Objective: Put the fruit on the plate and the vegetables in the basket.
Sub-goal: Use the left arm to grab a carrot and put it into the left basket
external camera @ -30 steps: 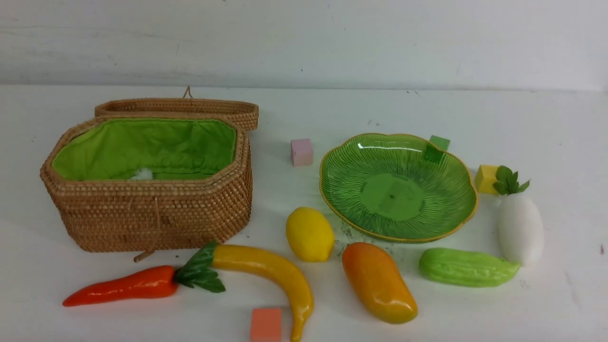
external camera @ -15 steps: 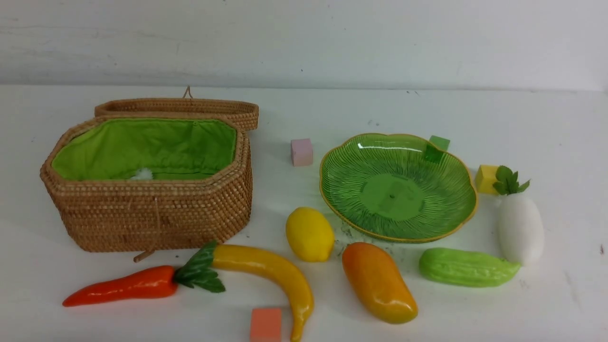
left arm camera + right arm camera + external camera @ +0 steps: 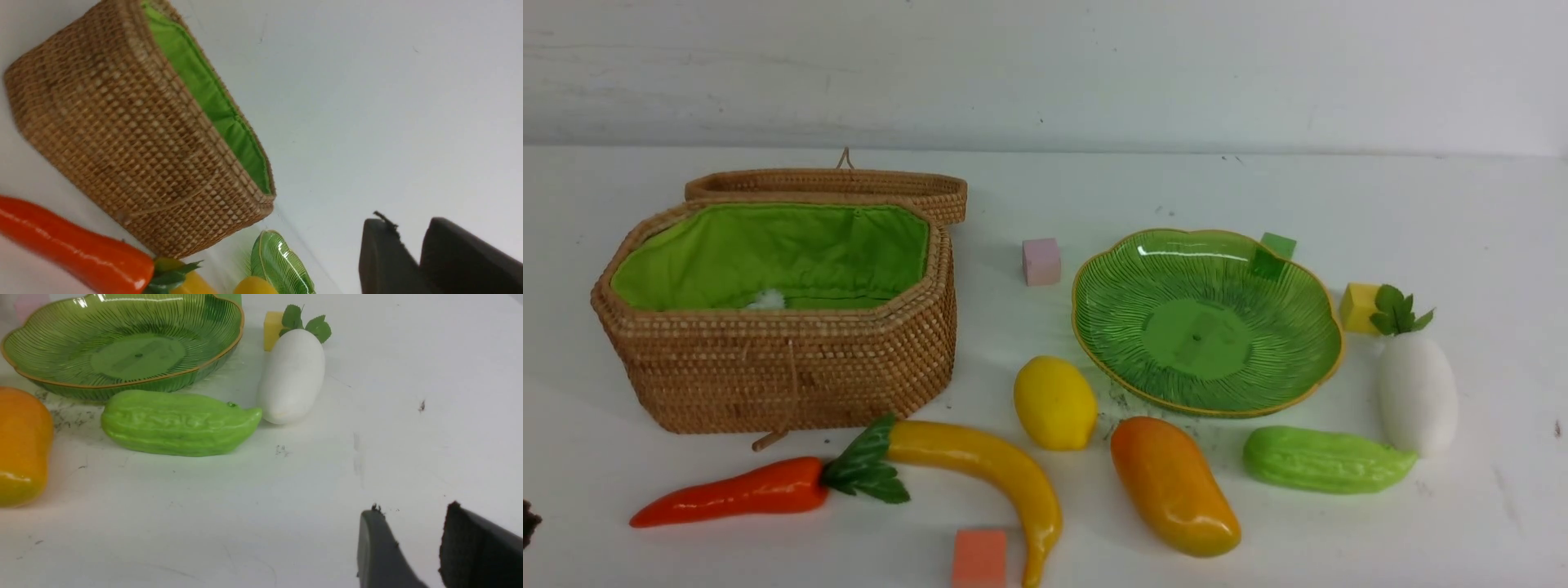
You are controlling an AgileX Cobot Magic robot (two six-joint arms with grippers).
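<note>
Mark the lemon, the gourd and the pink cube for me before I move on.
lemon [image 3: 1055, 402], front view, middle of its yellow body.
gourd [image 3: 1323, 460], front view, centre of its bumpy upper side.
pink cube [image 3: 1042, 261], front view, its front face.

Lemon [image 3: 1055, 403] just beside plate [image 3: 1094, 343]; perhaps the left claw [image 3: 529, 521] at edge.

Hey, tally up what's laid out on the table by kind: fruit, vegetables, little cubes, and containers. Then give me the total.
Fruit: 3 (banana, lemon, mango)
Vegetables: 3 (carrot, gourd, radish)
Cubes: 4 (pink cube, green cube, yellow cube, orange cube)
Containers: 2 (plate, basket)
Total: 12
</note>
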